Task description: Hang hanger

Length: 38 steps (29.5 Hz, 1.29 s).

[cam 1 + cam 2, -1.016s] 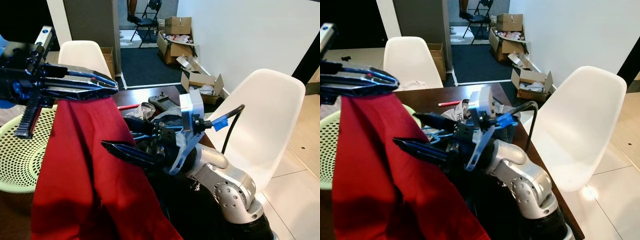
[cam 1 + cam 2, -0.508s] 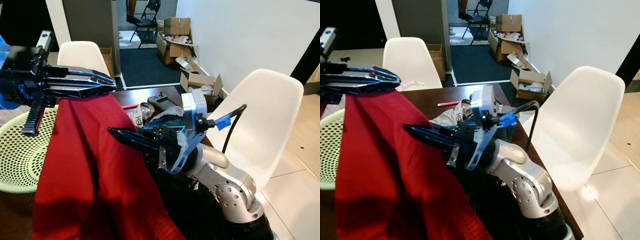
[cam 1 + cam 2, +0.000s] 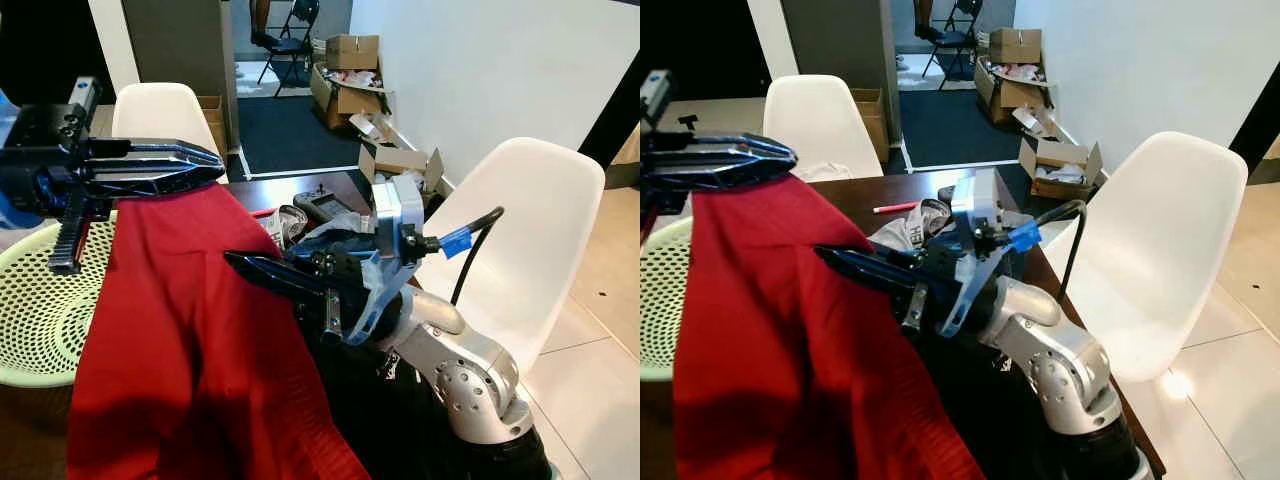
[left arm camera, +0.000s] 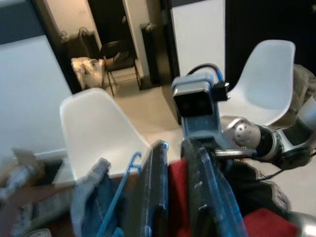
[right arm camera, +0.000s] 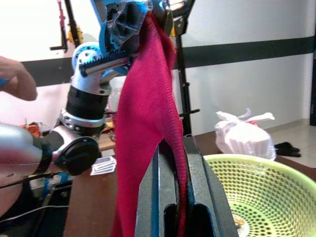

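A red garment (image 3: 180, 320) hangs from my left gripper (image 3: 205, 162), which is shut on its top edge at the upper left. My right gripper (image 3: 240, 263) reaches across from the right and is shut on a fold of the same cloth lower down; in the right wrist view the red garment (image 5: 148, 98) runs down between its fingers (image 5: 158, 197). A thin blue hanger (image 4: 123, 190) lies by a heap of denim beside my left gripper's fingers (image 4: 153, 197) in the left wrist view.
A pale green mesh basket (image 3: 40, 310) sits at the left on the dark table. Clothes (image 3: 320, 225) and a red pen (image 3: 898, 207) lie behind the right arm. White chairs (image 3: 530, 230) (image 3: 165, 110) stand around. A person's hand (image 5: 17, 79) shows in the right wrist view.
My right gripper has stayed at about the same place on the red garment. The left gripper has kept its hold at about the same place.
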Available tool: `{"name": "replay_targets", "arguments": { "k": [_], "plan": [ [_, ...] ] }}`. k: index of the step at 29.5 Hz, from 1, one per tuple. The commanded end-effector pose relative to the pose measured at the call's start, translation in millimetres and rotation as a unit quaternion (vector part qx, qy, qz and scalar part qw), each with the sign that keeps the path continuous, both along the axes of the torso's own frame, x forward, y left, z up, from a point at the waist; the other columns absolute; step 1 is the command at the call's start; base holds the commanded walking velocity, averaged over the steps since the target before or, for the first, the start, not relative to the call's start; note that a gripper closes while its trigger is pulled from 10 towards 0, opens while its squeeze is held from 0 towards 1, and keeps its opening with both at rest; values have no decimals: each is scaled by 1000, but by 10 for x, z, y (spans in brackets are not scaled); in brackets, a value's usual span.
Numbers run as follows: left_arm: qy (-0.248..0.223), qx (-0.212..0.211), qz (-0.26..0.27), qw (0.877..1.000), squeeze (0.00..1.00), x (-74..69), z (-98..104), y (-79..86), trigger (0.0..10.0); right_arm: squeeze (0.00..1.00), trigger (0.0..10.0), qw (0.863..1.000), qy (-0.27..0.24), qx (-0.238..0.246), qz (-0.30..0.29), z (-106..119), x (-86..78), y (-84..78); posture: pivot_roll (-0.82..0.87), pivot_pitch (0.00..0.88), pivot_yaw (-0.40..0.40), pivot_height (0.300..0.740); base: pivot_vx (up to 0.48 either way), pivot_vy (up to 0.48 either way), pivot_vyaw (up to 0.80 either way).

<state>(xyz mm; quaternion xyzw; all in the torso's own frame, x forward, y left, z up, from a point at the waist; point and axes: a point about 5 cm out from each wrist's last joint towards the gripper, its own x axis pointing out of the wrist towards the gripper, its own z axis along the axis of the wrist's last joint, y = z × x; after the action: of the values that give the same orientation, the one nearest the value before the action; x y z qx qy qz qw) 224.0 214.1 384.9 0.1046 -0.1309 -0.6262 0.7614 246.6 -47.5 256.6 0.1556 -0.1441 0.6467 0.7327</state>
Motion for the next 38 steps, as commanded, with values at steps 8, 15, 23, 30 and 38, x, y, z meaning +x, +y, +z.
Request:
{"name": "replay_targets", "arguments": {
  "k": [8,15,23,30,38],
  "plan": [
    [59,-64,-42,995,1000,-174,93,281,10000,0,0,1000,-9,4,-7,43,22,-75,141,35,-48,740,0,0,0],
    [100,-36,-65,992,1000,-291,11,363,10000,0,0,1000,-11,5,-4,48,11,-81,142,33,-48,740,0,0,0],
    [142,12,-14,990,1000,-145,-265,323,10000,0,0,1000,-19,10,11,78,-38,-84,135,24,-42,740,0,0,0],
    [138,2,21,990,1000,-38,-284,339,10000,0,0,999,-26,12,34,96,-108,-88,131,21,-40,740,0,0,0],
    [131,-3,23,991,1000,-10,-252,360,10000,0,0,997,-33,10,68,100,-209,-71,129,24,-37,740,0,0,0]
  ]
}}
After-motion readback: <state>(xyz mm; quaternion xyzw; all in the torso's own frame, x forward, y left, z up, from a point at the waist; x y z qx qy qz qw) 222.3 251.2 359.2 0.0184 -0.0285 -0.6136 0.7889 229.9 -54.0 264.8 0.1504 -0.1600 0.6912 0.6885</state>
